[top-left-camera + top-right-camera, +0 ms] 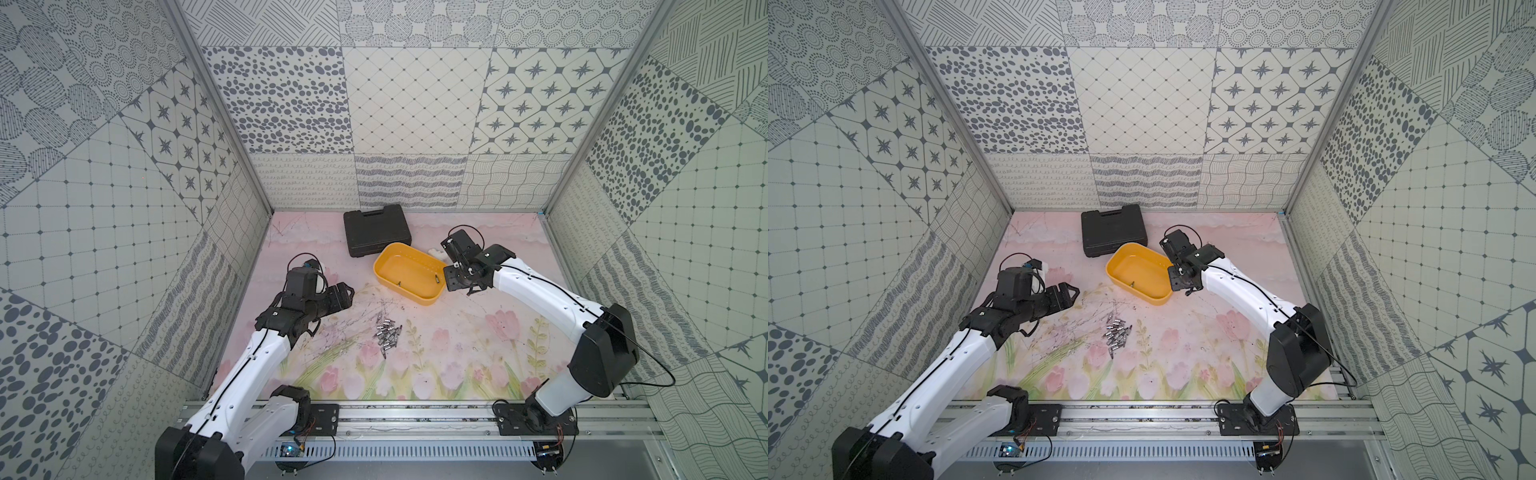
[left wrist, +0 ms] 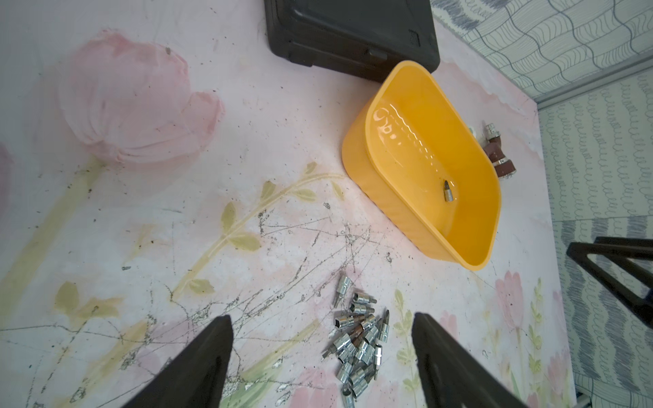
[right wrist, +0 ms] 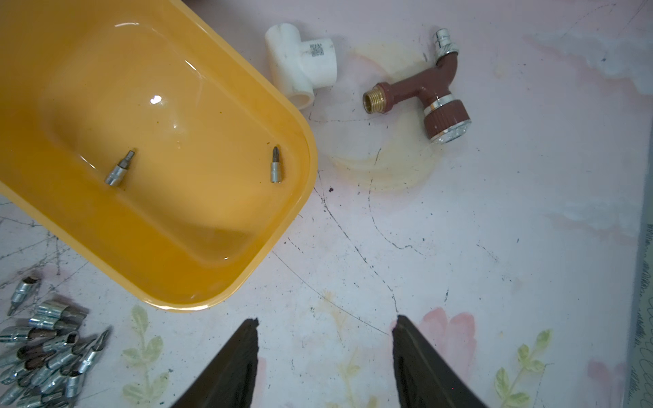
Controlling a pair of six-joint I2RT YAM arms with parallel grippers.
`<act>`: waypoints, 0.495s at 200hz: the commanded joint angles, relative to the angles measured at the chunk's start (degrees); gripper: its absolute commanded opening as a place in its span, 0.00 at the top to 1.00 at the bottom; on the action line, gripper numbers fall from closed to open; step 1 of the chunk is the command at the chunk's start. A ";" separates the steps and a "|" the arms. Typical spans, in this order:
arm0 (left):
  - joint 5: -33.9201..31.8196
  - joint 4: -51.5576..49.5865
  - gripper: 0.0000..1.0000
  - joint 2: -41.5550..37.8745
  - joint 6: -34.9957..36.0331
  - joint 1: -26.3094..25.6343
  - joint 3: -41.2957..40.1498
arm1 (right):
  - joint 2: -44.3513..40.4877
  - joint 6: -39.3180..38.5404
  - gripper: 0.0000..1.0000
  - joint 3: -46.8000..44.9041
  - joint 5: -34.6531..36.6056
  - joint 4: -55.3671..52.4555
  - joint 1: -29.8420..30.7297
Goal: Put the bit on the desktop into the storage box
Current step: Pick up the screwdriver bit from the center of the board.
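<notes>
Workcell viewed from the rail side, twelve o'clock taken toward the back wall. The yellow storage box [image 1: 424,298] sat on the flowered desktop [image 1: 457,353] just past centre, lying slantwise, its eleven o'clock corner against or just beside the black tool case [image 1: 376,228]. Two bits lay on its floor, well apart: one [image 3: 120,169] toward the middle, one [image 3: 275,165] close to the three o'clock end wall. The heap of bits [image 1: 387,334] lay loose on the desktop at six o'clock of the box, near it but not touching. The left gripper [image 2: 322,318] hung at about ten o'clock of the heap, jaws spread wide and holding nothing, the heap showing beyond the gap in its wrist view. The right gripper [image 3: 325,319] stood at the three o'clock end of the box, just beside the rim, jaws likewise parted and empty. A white pipe tee [image 3: 300,60] and a brown tap [image 3: 424,99] lay on the desktop off the box's two o'clock side, the tee nearly at the rim
</notes>
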 commanded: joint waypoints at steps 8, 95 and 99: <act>4.87 -5.24 0.19 5.04 3.99 -3.64 3.15 | -4.34 2.49 0.30 -3.33 2.30 3.44 -0.24; -2.12 -15.02 0.34 23.46 10.65 -15.70 14.20 | -8.88 3.31 0.07 -6.39 3.69 4.42 -0.32; -2.17 -15.33 0.34 24.11 10.84 -16.05 14.61 | -9.01 3.31 0.06 -6.48 3.78 4.55 -0.33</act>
